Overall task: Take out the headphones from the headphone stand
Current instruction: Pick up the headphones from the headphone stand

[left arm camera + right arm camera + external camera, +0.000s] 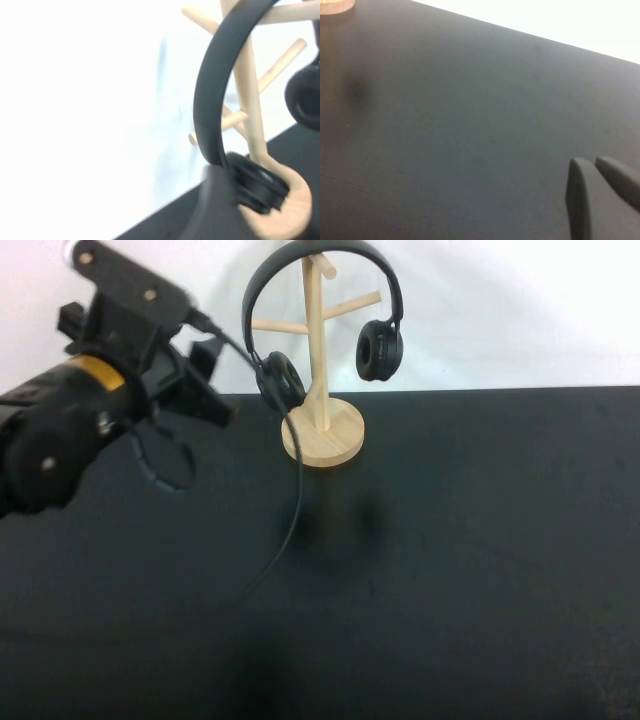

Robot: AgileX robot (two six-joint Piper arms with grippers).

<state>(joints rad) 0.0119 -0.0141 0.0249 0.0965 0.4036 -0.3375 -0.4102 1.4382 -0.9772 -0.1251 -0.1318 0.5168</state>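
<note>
The black headphones hang by their headband over the top of the light wood headphone stand at the back middle of the table. My left gripper is raised just left of the left ear cup, jaws open and empty. In the left wrist view the headband and stand pole are close ahead, and one dark finger sits beside the ear cup. My right gripper is shut and empty, low over the black table; it is out of the high view.
A thin black cable runs from my left gripper down over the black table. Another of the left arm's cables loops below it. A white wall stands behind. The stand's base edge shows far off in the right wrist view.
</note>
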